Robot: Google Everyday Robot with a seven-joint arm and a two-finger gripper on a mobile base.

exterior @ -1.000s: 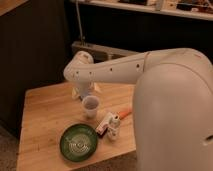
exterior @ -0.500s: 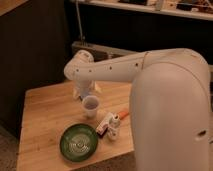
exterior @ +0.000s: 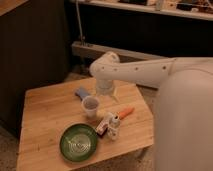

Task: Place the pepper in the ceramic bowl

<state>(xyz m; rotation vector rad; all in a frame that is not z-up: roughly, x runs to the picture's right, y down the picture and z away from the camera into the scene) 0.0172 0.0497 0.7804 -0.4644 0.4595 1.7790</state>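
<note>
**Your bystanders on the wooden counter (exterior: 45, 107): a cup, a blue item, a box and a bottle.**
You had a small translucent white cup (exterior: 91, 106) standing upright near the counter's middle, with the gripper (exterior: 105, 93) hanging just behind and above it. A small blue item (exterior: 81, 93) lay just behind the cup to its left; what it was, you could not tell. Nearer the front edge a red-and-white little box (exterior: 103, 124) sat just beside a small white bottle (exterior: 114, 130), the bottle on the box's right. Behind the counter you saw a dark cabinet (exterior: 30, 45), a pale ledge (exterior: 125, 54) and a thin metal pole (exterior: 79, 22). Speckled floor (exterior: 7, 150) showed at the lower left.
</note>
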